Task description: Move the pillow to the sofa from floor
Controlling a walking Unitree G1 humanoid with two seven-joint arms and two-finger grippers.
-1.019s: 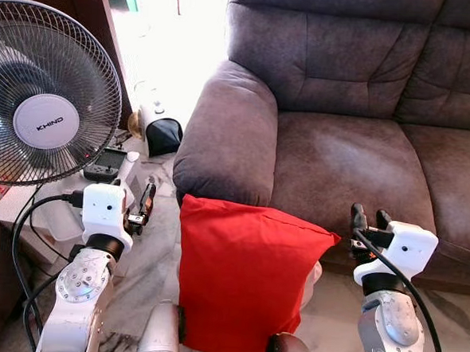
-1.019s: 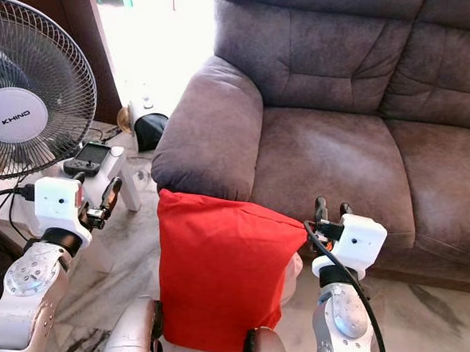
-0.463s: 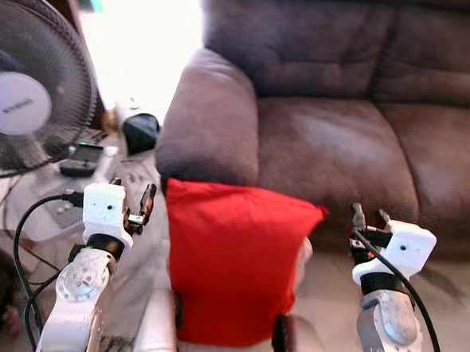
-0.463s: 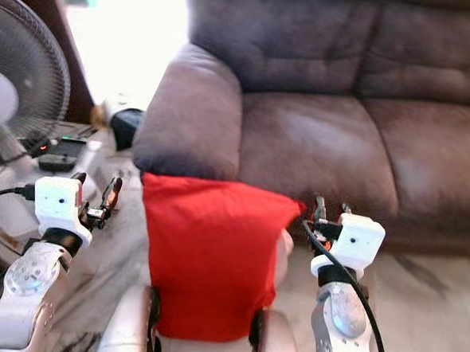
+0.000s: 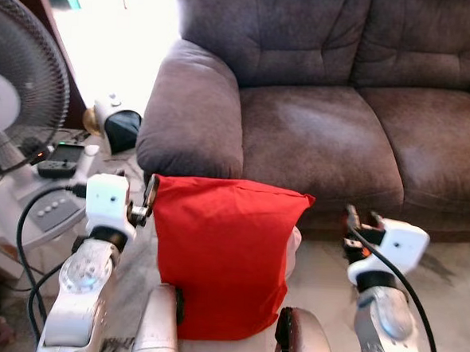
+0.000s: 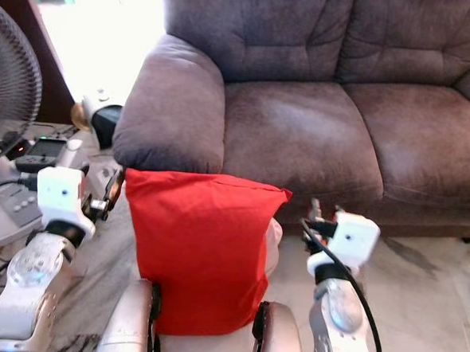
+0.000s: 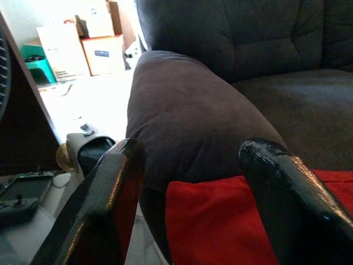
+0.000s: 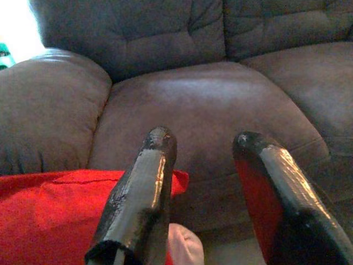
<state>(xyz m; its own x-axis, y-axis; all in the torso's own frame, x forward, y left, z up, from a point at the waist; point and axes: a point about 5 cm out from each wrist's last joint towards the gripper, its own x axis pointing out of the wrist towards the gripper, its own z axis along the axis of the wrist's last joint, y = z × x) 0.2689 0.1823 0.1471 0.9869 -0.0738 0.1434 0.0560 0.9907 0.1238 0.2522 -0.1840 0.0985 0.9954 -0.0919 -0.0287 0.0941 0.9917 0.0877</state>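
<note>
A red pillow (image 5: 218, 255) stands upright between my two arms, its lower corners tucked between the silver arm segments at the frame's bottom. Its top edge sits just in front of the armrest (image 5: 193, 110) of the dark grey-brown sofa (image 5: 325, 142). My left gripper (image 5: 147, 196) is open beside the pillow's upper left corner, and the red cloth (image 7: 220, 221) lies below its fingers. My right gripper (image 5: 353, 225) is open a little to the right of the pillow's upper right corner (image 8: 176, 179), pointing at the sofa seat (image 8: 204, 94). Neither gripper has anything between its fingers.
A standing fan (image 5: 20, 99) is at the far left with a control box (image 5: 59, 156) and cables at its base. A small black-and-white appliance (image 5: 118, 127) sits on the floor by the armrest. Pale marble floor (image 5: 453, 269) lies open to the right.
The camera has swung right and closer: the fan slid to the left edge and the sofa seat is now central. The pillow stays between my arms, now closer to the left gripper.
</note>
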